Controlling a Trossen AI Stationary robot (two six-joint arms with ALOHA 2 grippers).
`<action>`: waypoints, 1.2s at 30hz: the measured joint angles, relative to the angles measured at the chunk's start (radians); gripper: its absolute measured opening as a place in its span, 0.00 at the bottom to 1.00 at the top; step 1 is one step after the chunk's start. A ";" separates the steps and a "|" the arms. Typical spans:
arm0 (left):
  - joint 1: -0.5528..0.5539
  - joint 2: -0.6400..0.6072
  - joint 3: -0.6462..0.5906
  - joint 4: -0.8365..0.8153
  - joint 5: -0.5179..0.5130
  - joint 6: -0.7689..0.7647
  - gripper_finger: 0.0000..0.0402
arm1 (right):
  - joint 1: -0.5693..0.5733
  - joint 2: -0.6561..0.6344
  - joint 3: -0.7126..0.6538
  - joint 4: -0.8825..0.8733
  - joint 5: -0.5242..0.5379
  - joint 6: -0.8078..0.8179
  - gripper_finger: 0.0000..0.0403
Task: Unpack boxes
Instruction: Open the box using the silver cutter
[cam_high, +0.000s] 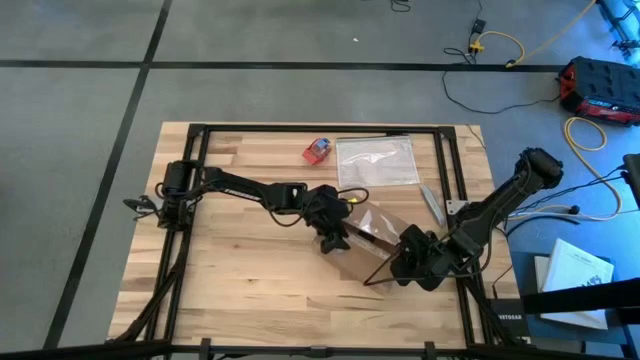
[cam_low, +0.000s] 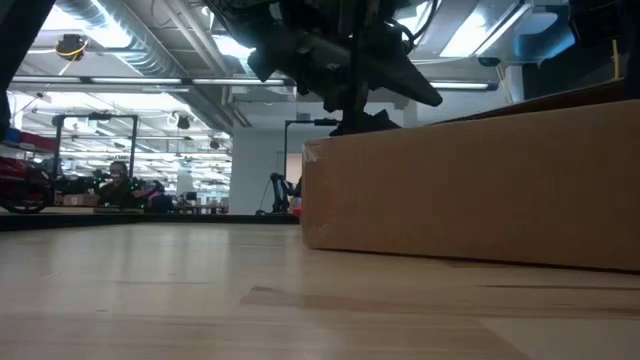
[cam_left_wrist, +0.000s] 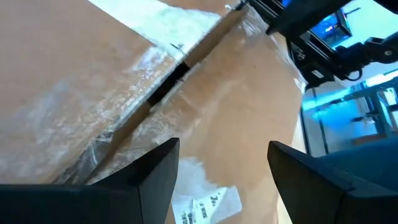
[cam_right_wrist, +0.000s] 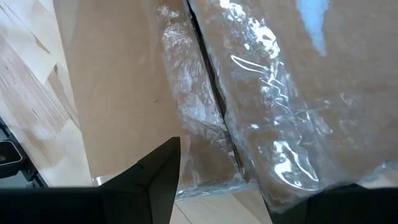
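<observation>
The brown cardboard box lies flat on the wooden table, right of the middle, its flaps slightly parted under split shiny clear tape. My left gripper stands open at the box's left end, slanting down over the split seam. In the low view the left gripper reaches down to the box's top edge. My right gripper is open over the box's near right end, and the seam runs between its fingers. My left gripper comes at the box's top slanting down from the table's left, its fingers both on one side of the seam. I cannot tell whether the fingertips touch the cardboard. My right gripper points steeply down at the box's end edge. I cannot tell whether it touches.
A clear plastic bag and a small red-and-blue object lie at the table's far side. A thin grey object lies at the right. Black frame rails ring the table. Bare wood spreads at the near left.
</observation>
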 joint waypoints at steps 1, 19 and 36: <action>0.000 0.000 0.000 0.000 0.002 -0.004 0.58 | 0.000 0.000 0.000 0.003 -0.002 -0.001 0.45; 0.010 -0.011 0.019 0.104 -0.012 -0.081 0.58 | -0.060 0.000 -0.002 0.238 -0.201 -0.070 0.45; 0.010 -0.015 0.023 0.115 -0.011 -0.117 0.58 | -0.059 0.000 -0.002 0.384 -0.202 -0.108 0.45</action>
